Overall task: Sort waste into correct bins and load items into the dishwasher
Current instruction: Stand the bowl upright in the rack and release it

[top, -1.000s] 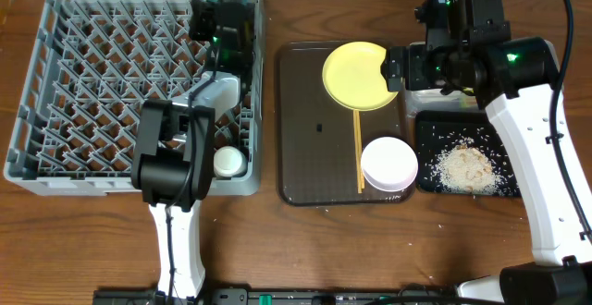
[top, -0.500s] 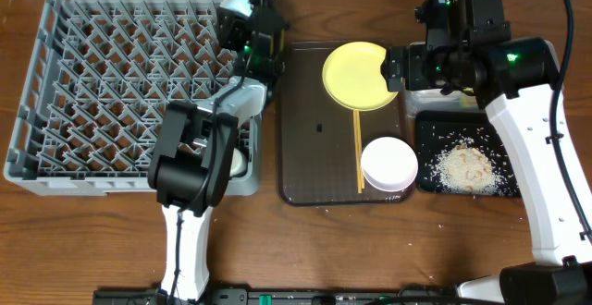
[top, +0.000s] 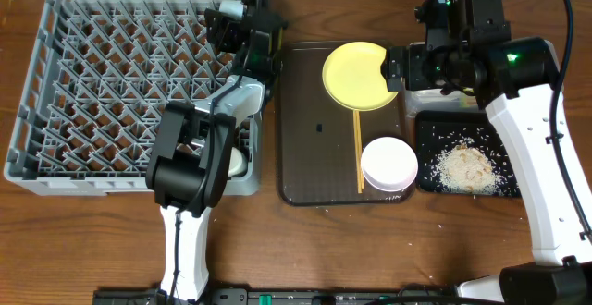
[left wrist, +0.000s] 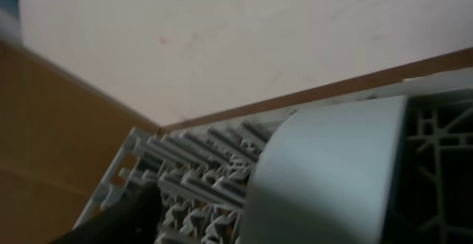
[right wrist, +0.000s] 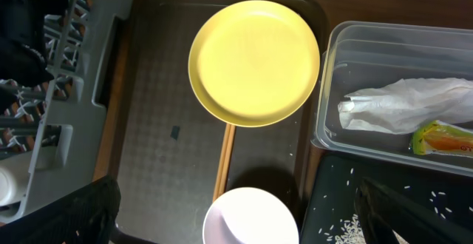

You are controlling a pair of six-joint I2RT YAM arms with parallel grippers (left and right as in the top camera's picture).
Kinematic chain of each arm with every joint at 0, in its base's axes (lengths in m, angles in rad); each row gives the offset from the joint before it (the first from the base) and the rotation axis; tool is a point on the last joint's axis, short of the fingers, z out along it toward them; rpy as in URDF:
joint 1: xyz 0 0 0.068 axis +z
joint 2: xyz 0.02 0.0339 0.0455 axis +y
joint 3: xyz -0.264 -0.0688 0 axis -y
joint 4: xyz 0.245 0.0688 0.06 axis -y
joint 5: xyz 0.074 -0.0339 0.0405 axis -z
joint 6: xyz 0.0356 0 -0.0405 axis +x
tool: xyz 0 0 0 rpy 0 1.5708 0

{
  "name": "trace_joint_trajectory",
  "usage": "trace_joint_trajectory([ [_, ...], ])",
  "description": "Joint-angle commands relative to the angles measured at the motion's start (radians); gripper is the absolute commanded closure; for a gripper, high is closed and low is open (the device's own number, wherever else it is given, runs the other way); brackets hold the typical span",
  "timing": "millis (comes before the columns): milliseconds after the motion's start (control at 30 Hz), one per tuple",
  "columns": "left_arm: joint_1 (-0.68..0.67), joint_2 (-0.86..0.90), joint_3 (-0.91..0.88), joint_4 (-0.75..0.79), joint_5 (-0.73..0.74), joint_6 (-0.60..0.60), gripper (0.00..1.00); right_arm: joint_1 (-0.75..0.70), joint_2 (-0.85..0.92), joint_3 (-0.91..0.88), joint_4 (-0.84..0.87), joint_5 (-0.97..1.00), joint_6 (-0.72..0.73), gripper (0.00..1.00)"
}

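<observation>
The left arm stretches over the rack, its gripper above the far right corner. Its jaws stand apart, though I cannot tell whether they are moving, and one cup sits back under its elbow. The right gripper hangs spread wide and empty over the brown tray, with one plate, the chopsticks and one bowl below it. Beside it, the tub holds one napkin and one wrapper, and the black tray holds rice.

We're over a brown wooden table, its grain running left to right beneath the left gripper and the right gripper. Ahead of the left gripper, past the table's far edge, rises a plain off-white wall, blurred and faintly marked. Off to that gripper's left sits a flat tan-brown surface; we can't tell what it is. The light is soft and even.
</observation>
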Motion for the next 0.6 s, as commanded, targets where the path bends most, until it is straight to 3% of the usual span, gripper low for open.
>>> trace_joint_trajectory([
  [0, -0.016, -0.057, 0.003, -0.027, 0.019, -0.092, 0.25, -0.004, -0.017, 0.014, 0.0, 0.003, 0.007, 0.01],
  [233, -0.031, -0.217, 0.003, -0.291, 0.171, -0.326, 0.15, -0.004, -0.017, 0.014, 0.0, 0.003, 0.007, 0.01],
  [433, -0.031, -0.423, 0.003, -0.635, 0.556, -0.609, 0.15, -0.004, -0.017, 0.014, 0.0, 0.003, 0.007, 0.01],
  [567, -0.032, -0.521, 0.003, -0.822, 0.755, -0.735, 0.15, -0.003, -0.017, 0.014, 0.0, 0.003, 0.007, 0.01],
])
